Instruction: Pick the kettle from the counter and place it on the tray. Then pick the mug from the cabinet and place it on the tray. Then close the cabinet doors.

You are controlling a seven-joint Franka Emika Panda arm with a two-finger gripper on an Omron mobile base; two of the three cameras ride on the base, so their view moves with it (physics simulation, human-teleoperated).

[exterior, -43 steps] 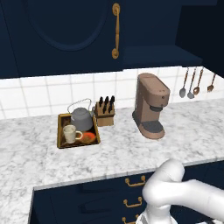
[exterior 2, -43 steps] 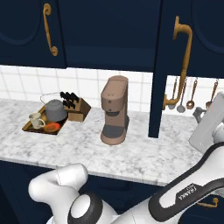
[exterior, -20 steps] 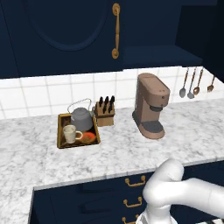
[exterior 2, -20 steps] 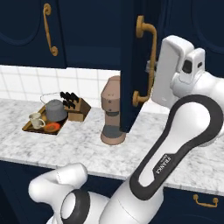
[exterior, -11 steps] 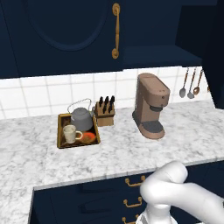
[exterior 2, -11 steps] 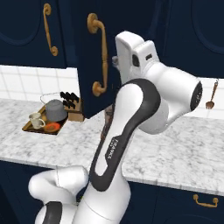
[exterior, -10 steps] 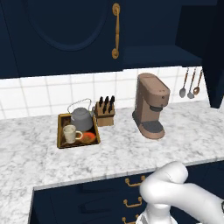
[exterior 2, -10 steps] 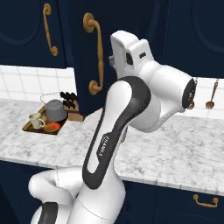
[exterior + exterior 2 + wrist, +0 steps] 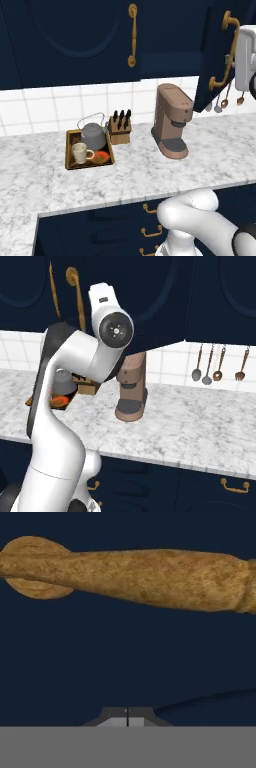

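The gripper (image 9: 127, 714) has its fingertips pressed together with nothing between them, right up against a navy cabinet door, with that door's long brass handle (image 9: 135, 577) crossing the hand view just beyond the tips. On the counter (image 9: 140, 175) the tray (image 9: 69, 150) already carries both the kettle (image 9: 93, 136) and the mug (image 9: 80, 153), beside the knife block (image 9: 120, 131) and well apart from the coffee machine (image 9: 171, 121). So steps 1 and 2 look finished, and step 3, closing the cabinet doors, is in hand. In the left base view the left door (image 9: 70, 40) appears flush, while the right door (image 9: 217, 55) stands partly swung out, its handle (image 9: 225, 52) facing the room. The next move likely calls for pushing that door panel steadily toward the cabinet until it sits flush, keeping the closed tips flat on the panel and off the handle.
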